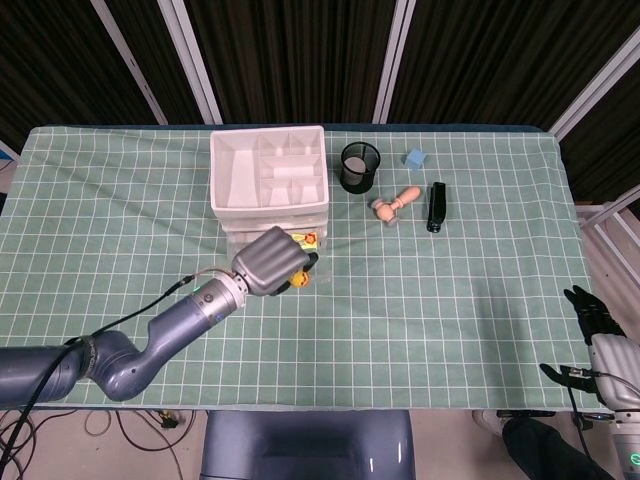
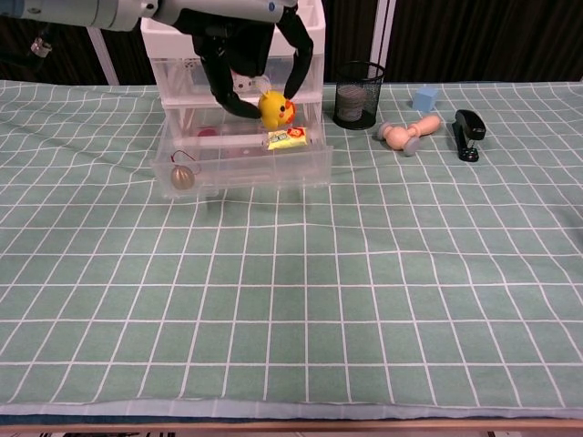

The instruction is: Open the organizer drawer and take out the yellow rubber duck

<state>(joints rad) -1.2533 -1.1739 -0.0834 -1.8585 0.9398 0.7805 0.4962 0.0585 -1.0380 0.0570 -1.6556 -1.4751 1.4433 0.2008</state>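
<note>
The white organizer stands at the back of the table with its bottom clear drawer pulled open. My left hand holds the yellow rubber duck in the air above the open drawer, fingers curled around it. A small yellow packet and a brown ball still lie in the drawer. My right hand hangs off the table's right edge near the bottom corner of the head view, fingers apart and holding nothing.
A black mesh cup, a blue block, a wooden peg figure and a black stapler lie right of the organizer. Green checked cloth covers the table.
</note>
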